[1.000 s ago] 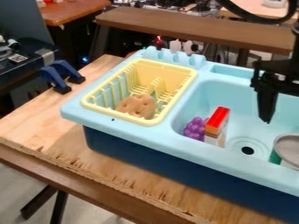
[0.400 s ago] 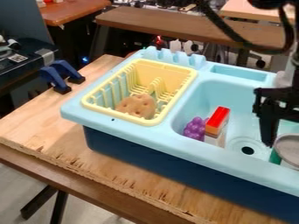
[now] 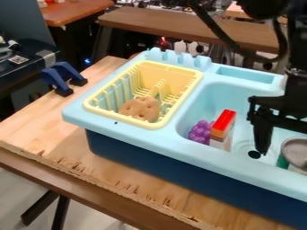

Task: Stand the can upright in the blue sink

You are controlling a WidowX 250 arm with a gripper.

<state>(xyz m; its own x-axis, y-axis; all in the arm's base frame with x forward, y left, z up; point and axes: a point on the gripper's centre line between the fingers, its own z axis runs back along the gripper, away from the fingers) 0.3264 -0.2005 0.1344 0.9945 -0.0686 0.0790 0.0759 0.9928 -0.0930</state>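
The claw (image 3: 262,134) hangs over the sink basin, its tip by the drain (image 3: 254,154) in the view; whether it is open or closed, one cannot tell. Near it, toward the view's right edge, a can (image 3: 296,155) with a grey top and a green side stands in the basin, partly cut off. On the claw's other side is a box (image 3: 221,131), white below, with an orange and red top, and just beside that are purple grapes (image 3: 199,132) near the basin's wall. Farther left, a yellow rack (image 3: 128,120) sits in the light blue sink (image 3: 75,112), holding a brown, dimpled piece of toy food (image 3: 141,108). The sink, dark blue below, stands on a wooden surface (image 3: 36,128) with a rough, splintered front edge. Two blue clamps (image 3: 58,81) grip its far left edge. A brown bench (image 3: 198,29) runs behind.
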